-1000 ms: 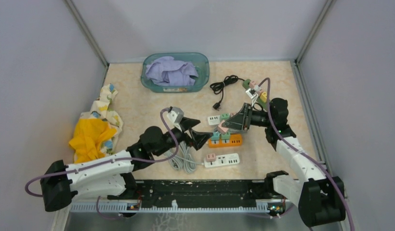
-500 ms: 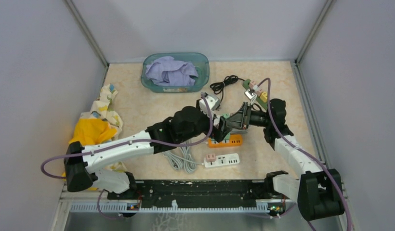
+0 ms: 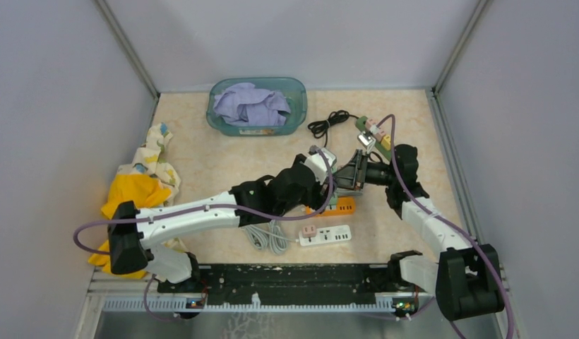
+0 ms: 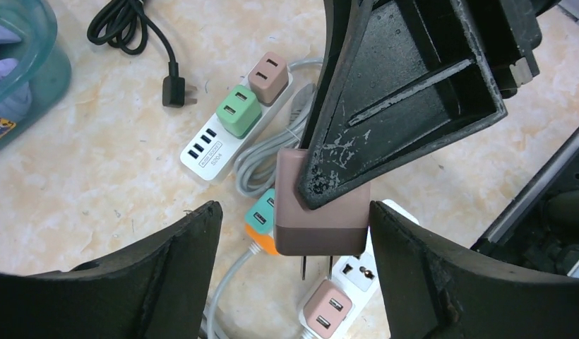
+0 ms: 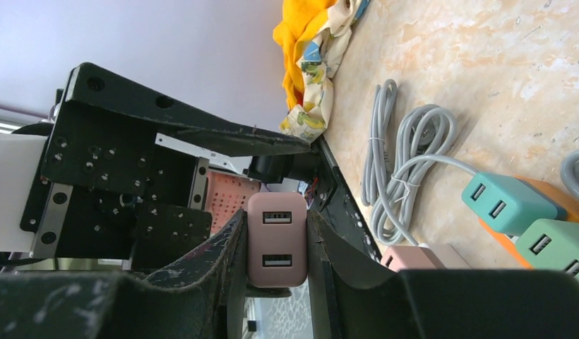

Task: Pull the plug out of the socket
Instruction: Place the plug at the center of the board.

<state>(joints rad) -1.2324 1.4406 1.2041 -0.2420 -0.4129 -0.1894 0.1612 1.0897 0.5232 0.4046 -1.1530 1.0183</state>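
My right gripper (image 5: 276,236) is shut on a pink two-port USB plug (image 5: 276,240) and holds it in the air, prongs bare, above the power strips. In the left wrist view the plug (image 4: 322,212) hangs under the right fingers (image 4: 400,92). My left gripper (image 4: 292,219) is open, with one jaw on each side of the plug and not touching it. In the top view the two grippers (image 3: 329,180) (image 3: 345,180) meet over the orange strip (image 3: 341,206). The orange strip carries a teal adapter (image 5: 502,201) and a green one (image 5: 558,244).
A white strip with a pink plug (image 3: 325,234) lies in front; another white strip with green and brown plugs (image 4: 223,138) lies behind. Grey coiled cord (image 3: 267,236), black cable (image 3: 329,123), teal bin with lilac cloth (image 3: 257,106), yellow cloth (image 3: 135,198) at left.
My left arm has swung forward and right, bringing its open gripper around the plug held by my right gripper. The right gripper has stayed nearly still with the plug.
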